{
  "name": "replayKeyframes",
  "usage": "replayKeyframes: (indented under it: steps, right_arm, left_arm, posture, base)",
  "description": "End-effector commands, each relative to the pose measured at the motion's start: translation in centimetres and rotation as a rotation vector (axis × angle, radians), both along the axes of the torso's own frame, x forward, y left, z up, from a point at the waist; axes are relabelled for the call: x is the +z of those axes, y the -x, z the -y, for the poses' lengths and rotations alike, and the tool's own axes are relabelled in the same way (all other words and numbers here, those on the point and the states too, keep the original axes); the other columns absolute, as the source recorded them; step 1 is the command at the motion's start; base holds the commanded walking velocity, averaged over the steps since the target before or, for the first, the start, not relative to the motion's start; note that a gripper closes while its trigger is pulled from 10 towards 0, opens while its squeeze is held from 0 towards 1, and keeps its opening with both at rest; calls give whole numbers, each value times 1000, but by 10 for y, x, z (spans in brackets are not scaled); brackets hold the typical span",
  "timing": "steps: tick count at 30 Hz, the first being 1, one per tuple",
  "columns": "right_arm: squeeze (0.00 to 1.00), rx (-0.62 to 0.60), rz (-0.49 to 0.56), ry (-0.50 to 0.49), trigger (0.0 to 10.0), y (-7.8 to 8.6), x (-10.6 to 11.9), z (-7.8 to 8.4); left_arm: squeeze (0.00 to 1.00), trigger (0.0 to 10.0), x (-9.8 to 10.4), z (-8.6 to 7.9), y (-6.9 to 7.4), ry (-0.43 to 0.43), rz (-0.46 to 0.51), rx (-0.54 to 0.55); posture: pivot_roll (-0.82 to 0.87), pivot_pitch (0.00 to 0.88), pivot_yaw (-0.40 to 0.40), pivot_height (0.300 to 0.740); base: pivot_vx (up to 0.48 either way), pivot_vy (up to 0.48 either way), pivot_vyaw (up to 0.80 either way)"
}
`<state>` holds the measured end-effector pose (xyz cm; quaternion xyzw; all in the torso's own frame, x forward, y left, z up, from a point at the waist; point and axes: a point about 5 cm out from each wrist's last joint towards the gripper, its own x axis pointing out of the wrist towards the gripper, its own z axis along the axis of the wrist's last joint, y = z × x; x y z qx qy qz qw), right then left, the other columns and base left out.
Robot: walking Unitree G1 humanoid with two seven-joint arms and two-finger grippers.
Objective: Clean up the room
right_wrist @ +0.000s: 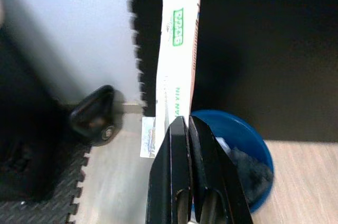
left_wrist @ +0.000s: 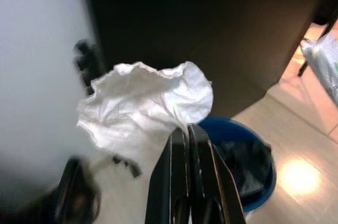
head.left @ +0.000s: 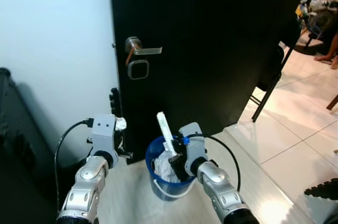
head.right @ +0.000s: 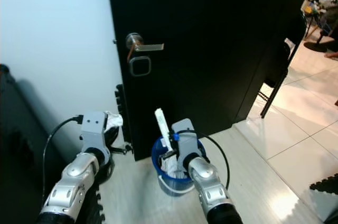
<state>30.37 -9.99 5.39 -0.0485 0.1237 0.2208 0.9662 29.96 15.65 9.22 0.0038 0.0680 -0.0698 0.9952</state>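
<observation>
My left gripper (left_wrist: 185,128) is shut on a crumpled white tissue (left_wrist: 148,97) and holds it up just left of a blue bin (head.left: 158,180), close to the door's edge. My right gripper (right_wrist: 186,120) is shut on a long white paper wrapper (right_wrist: 177,49) with green print. The wrapper (head.left: 165,127) stands upright over the bin's rim. The bin sits on the floor against the black door; it has a dark liner and white rubbish (head.left: 168,168) inside.
The black door (head.left: 211,49) with its metal lever handle (head.left: 140,50) stands straight ahead, a white wall (head.left: 53,39) to its left. Dark furniture (head.left: 13,145) is at my far left. Black chair legs (head.left: 266,94) and a tiled floor lie to the right.
</observation>
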Motion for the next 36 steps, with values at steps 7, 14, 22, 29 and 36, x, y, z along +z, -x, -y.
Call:
replayKeyframes:
  steps: [7, 14, 22, 29, 36]
  right_arm:
    - [0, -26, -24, 14, 10000, 4, -6, 6]
    - [0, -19, -32, 19, 10000, 6, -8, 4]
    - [0, -22, -32, 21, 10000, 6, -7, 5]
    - [0, -20, -40, 40, 10000, 6, -9, 8]
    - [0, -24, -45, 53, 10000, 6, -9, 12]
  left_arm:
    - [0, 10000, -2, 9, 0, -4, -18, -56]
    - [0, 10000, -4, 9, 1, 0, -23, -64]
    - [0, 10000, -5, 12, 2, 7, -28, -83]
    - [0, 10000, -7, 16, -1, 10, -37, -100]
    - [0, 10000, -14, 23, -3, -6, -73, -105]
  posture:
    - [37, 3, -48, 740]
    - [38, 8, -53, 740]
    - [35, 9, -53, 740]
    - [22, 7, -56, 740]
    - [10, 5, -62, 740]
  base:
    - [341, 0, -139]
    - [341, 0, 0]
    - [341, 0, 0]
    - [340, 0, 0]
    - [166, 0, 0]
